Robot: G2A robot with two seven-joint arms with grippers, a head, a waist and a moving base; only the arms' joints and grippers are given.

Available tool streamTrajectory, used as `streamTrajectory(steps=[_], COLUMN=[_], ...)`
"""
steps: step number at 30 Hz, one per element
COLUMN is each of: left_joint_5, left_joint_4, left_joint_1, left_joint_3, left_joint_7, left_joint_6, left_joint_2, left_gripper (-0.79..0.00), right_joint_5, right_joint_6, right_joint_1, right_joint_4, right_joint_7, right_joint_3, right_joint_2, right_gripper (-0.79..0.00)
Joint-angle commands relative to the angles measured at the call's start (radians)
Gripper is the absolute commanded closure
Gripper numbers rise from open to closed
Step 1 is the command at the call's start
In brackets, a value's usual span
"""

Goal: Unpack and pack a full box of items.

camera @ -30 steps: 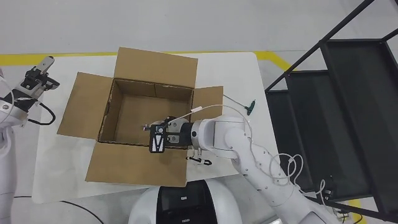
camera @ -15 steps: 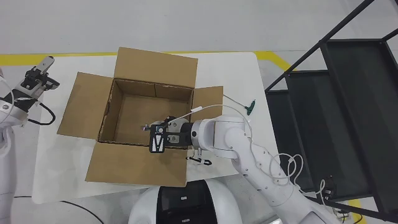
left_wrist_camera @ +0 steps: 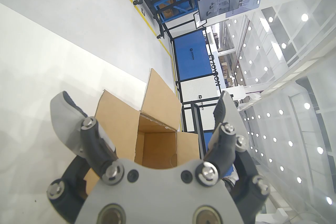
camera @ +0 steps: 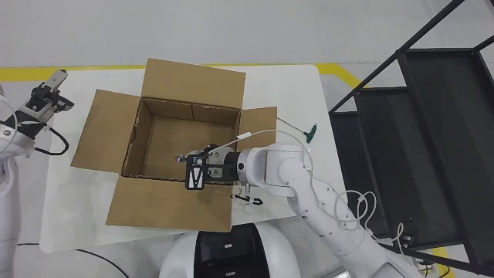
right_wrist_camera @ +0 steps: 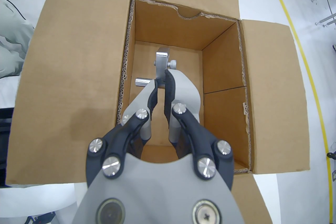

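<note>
An open cardboard box (camera: 193, 110) stands on the white table (camera: 285, 93) with all its flaps folded out. My right gripper (camera: 194, 173) hangs over the box's near right part, shut on a small silver metal part (camera: 184, 157). In the right wrist view the part (right_wrist_camera: 162, 59), a flat block with a short rod and a knob, sits between the fingertips of my right gripper (right_wrist_camera: 162, 79) above the bare box floor (right_wrist_camera: 183, 72). My left gripper (camera: 54, 79) is off the table's left edge, open and holding nothing (left_wrist_camera: 143, 99), with the box (left_wrist_camera: 157, 141) beyond it.
A green-handled tool (camera: 311, 131) lies on the table right of the box. Small black pieces (camera: 248, 198) lie by the near right flap. Black metal stairs (camera: 417, 123) stand to the right of the table.
</note>
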Motion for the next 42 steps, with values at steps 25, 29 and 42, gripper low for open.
streamTrajectory(steps=[25, 29, 42], left_joint_5=[0.000, 0.000, 0.000], left_joint_4=[0.000, 0.000, 0.000], left_joint_1=[0.000, 0.000, 0.000], left_joint_3=[0.000, 0.000, 0.000], left_joint_7=[0.000, 0.000, 0.000], left_joint_6=[0.000, 0.000, 0.000], left_joint_2=[0.000, 0.000, 0.000], left_gripper=[-0.785, -0.785, -0.785], right_joint_5=[0.542, 0.502, 0.431], right_joint_6=[-0.224, -0.224, -0.045], right_joint_1=[-0.748, -0.760, -0.494], right_joint_4=[-0.227, -0.115, 0.261], right_joint_7=[-0.234, -0.257, -0.053], right_joint_3=[0.896, 0.885, 0.633], right_joint_2=[0.146, 0.161, 0.165], right_gripper=[0.000, 0.000, 0.000])
